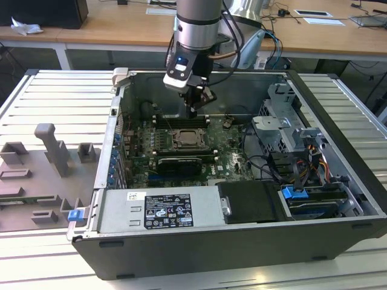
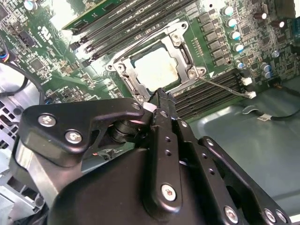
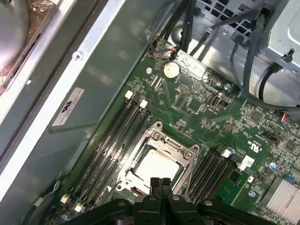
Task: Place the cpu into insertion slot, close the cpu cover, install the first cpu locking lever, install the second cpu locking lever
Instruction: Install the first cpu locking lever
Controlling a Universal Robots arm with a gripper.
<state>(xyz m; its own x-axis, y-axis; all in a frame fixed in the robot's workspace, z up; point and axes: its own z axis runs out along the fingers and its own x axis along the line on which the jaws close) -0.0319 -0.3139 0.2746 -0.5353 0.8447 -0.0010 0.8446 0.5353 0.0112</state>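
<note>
The cpu (image 2: 157,70) (image 3: 157,165), a pale square chip, lies in the insertion slot (image 1: 184,142) on the green motherboard. The cpu cover (image 2: 185,49) (image 3: 187,161), a silvery frame with a window, lies flat around the chip. A thin metal lever (image 2: 220,86) sticks out from one socket corner across the memory slots. My gripper (image 1: 193,111) (image 2: 157,101) (image 3: 160,182) hangs above the socket's edge, its fingers shut together with nothing between them.
The open computer case (image 1: 91,217) has tall walls around the board. Long memory slots (image 3: 112,136) flank the socket on both sides. A black expansion card (image 1: 178,164) lies in front of it. Cables (image 1: 266,166) and drive cages (image 1: 284,121) crowd the exterior view's right. A grey fixture (image 1: 54,148) stands outside.
</note>
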